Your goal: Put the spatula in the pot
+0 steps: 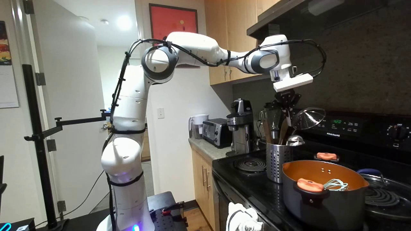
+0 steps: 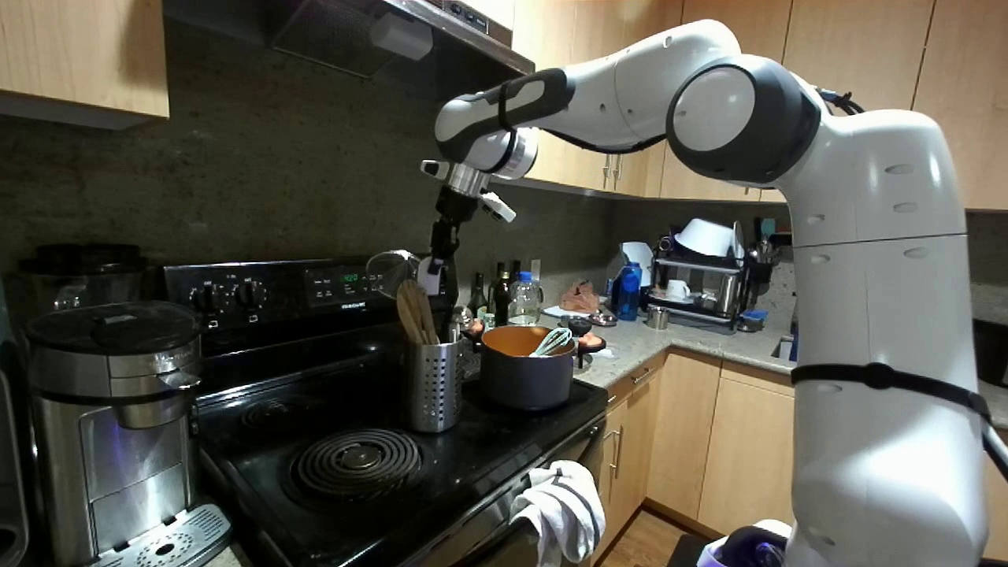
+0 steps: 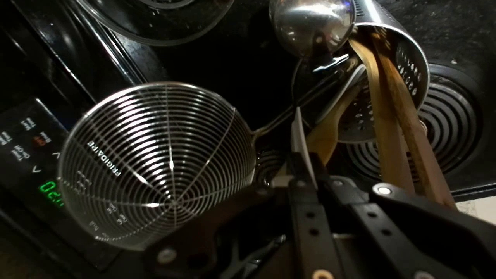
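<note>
The white spatula [image 3: 297,126] is pinched by its flat head between the fingers of my gripper [image 3: 311,168]. In both exterior views the gripper [image 1: 288,109] [image 2: 443,256] points down above the metal utensil holder [image 1: 278,163] [image 2: 435,386], and the spatula [image 1: 289,119] [image 2: 428,277] shows just below or beside the fingertips. The spatula's lower part runs toward the holder [image 3: 420,73] among other utensils; how deep it sits is hidden. The wide pot [image 1: 324,208] [image 2: 526,383], dark outside and orange inside, stands beside the holder on the stove. It is out of the wrist view.
A wire strainer [image 3: 159,166] [image 1: 309,118], a ladle [image 3: 312,27] and wooden utensils [image 3: 387,116] [image 2: 417,311] crowd around the gripper. A pale green whisk [image 1: 335,184] [image 2: 553,340] is in the pot. A range hood [image 1: 289,19] is overhead. A coffee maker [image 1: 241,128] stands beyond the stove.
</note>
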Robot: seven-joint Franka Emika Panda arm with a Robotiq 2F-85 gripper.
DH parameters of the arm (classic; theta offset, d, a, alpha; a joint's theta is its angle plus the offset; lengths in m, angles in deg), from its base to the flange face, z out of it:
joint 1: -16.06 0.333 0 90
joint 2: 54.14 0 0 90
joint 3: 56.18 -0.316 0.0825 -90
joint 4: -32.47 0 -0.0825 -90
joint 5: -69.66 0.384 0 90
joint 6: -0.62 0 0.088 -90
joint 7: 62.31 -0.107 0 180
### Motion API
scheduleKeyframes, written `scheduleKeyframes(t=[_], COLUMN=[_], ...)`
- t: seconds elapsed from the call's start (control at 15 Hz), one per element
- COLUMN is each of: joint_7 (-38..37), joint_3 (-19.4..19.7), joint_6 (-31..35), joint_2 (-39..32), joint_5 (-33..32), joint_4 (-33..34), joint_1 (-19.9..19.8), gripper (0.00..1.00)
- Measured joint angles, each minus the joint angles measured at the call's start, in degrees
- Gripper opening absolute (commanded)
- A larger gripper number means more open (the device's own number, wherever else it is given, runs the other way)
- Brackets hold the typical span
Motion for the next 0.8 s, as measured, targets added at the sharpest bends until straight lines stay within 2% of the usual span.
scheduleKeyframes(t=[0.8], joint_7=[0.1], joint_3=[0.0], joint_6=[-5.1], joint_2=[9.7], joint_5=[-3.5], joint_4=[0.1], joint_1=[0.8], gripper=[0.01])
